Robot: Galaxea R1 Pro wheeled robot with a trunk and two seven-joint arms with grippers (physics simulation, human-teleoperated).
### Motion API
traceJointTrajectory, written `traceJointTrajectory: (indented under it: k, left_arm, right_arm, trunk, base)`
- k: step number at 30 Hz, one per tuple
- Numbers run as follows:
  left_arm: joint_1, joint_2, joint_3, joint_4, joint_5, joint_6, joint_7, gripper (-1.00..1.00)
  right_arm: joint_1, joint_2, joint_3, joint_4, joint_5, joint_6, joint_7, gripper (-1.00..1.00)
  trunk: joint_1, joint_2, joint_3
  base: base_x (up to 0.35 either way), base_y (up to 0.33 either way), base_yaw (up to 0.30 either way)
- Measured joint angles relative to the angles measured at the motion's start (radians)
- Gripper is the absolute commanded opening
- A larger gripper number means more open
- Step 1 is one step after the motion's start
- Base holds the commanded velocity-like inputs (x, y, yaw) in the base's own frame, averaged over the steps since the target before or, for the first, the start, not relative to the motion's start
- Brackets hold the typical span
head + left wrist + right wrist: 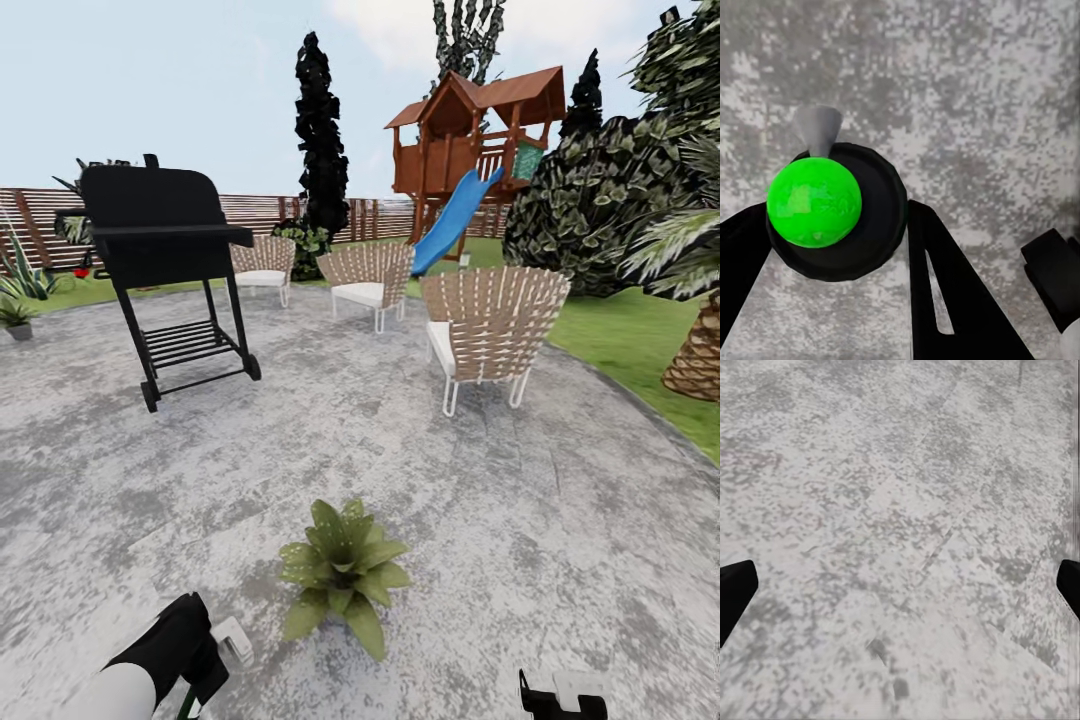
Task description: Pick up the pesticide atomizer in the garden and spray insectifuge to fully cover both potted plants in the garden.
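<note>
Potted plant on grey paving, near centre; left hand clenched on pesticide atomizer; right hand released, fingers wide above paving

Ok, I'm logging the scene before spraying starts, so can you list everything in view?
potted plant: one, green, on the paving just ahead
second potted plant: one, green, far left paving edge
grill: one, black, left
chairs: three, woven tan, centre
play tower with slide: one, brown and blue, on the lawn
fence: brown slats, behind
pesticide atomizer: one, green-topped, in the left claw
left claw: black, shut on the atomizer
right claw: black, open over paving
</note>
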Motion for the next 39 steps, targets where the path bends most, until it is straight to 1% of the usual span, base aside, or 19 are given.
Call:
traceJointTrajectory:
  k: [3, 7, 14, 19, 27, 31, 33, 39]
  left_arm:
    - [0.0, -0.001, 0.001, 0.0, 0.0, -0.001, 0.0, -1.0]
    - [0.0, -0.001, 0.0, 0.0, 0.0, -0.001, 0.0, -1.0]
    - [0.0, -0.001, 0.0, 0.001, 0.0, 0.001, -0.001, -1.0]
    - [0.0, -0.003, 0.001, 0.0, 0.0, 0.001, 0.0, -1.0]
    - [0.0, -0.004, 0.001, 0.001, 0.0, 0.0, 0.0, -1.0]
    - [0.0, -0.004, 0.0, 0.001, 0.0, -0.001, 0.0, -1.0]
    - [0.0, -0.004, -0.001, 0.001, 0.0, -0.001, 0.0, -1.0]
    - [0.0, -0.007, 0.0, 0.0, 0.001, 0.0, 0.0, -1.0]
  right_arm:
    - [0.0, 0.0, 0.0, 0.0, 0.0, 0.0, 0.0, 1.0]
    - [0.0, 0.001, 0.0, 0.0, 0.0, 0.0, 0.0, 1.0]
    - [0.0, 0.001, 0.0, 0.0, 0.0, 0.0, 0.0, 1.0]
    - [0.0, 0.0, 0.0, 0.0, 0.0, 0.0, 0.0, 1.0]
    - [0.0, -0.001, 0.0, 0.0, 0.0, 0.0, 0.0, 1.0]
    - [0.0, 0.0, 0.0, 0.0, 0.0, 0.0, 0.0, 1.0]
    - [0.0, 0.0, 0.0, 0.0, 0.0, 0.0, 0.0, 1.0]
    - [0.0, 0.001, 0.0, 0.0, 0.0, 0.0, 0.0, 1.0]
  trunk:
    - [0.0, 0.0, 0.0]
    - [0.0, 0.0, 0.0]
    - [0.0, 0.0, 0.0]
    - [0.0, 0.0, 0.0]
    - [0.0, 0.0, 0.0]
    - [0.0, 0.0, 0.0]
    - [0.0, 0.0, 0.0]
    - [0.0, 0.0, 0.0]
  base:
    - [0.0, -0.268, 0.069]
    - [0.0, -0.224, 0.228]
    - [0.0, -0.019, 0.254]
    - [0.041, -0.038, 0.033]
    - [0.18, -0.202, 0.001]
    - [0.067, -0.257, 0.018]
    - [0.009, -0.228, 0.167]
    - [0.001, -0.022, 0.268]
